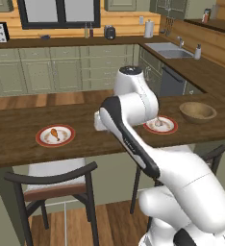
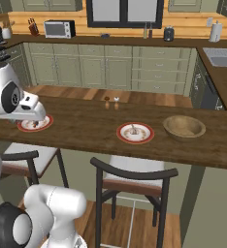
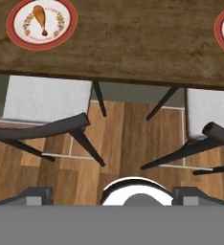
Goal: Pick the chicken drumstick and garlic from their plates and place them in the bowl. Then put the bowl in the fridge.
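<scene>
The chicken drumstick (image 1: 53, 134) (image 3: 39, 19) lies on the left plate (image 1: 42, 140) (image 3: 16, 33). The garlic (image 2: 133, 130) (image 1: 158, 123) sits on the second plate (image 2: 147, 138) (image 1: 169, 129), a forearm's length to the right. The empty wooden bowl (image 1: 197, 111) (image 2: 184, 127) stands further right on the same counter. My gripper (image 3: 113, 195) is open with nothing between its fingertips (image 3: 37, 195). It hangs over the floor short of the counter's near edge and looks straight down, the drumstick plate ahead and to the left of it. The fridge is out of view.
Two dark chairs with grey seats (image 1: 56, 180) (image 2: 135, 174) stand under the counter's (image 1: 18, 125) near edge. Salt and pepper shakers (image 2: 111, 102) stand at its far side. A sink (image 1: 169, 49) is set in the side counter at the right.
</scene>
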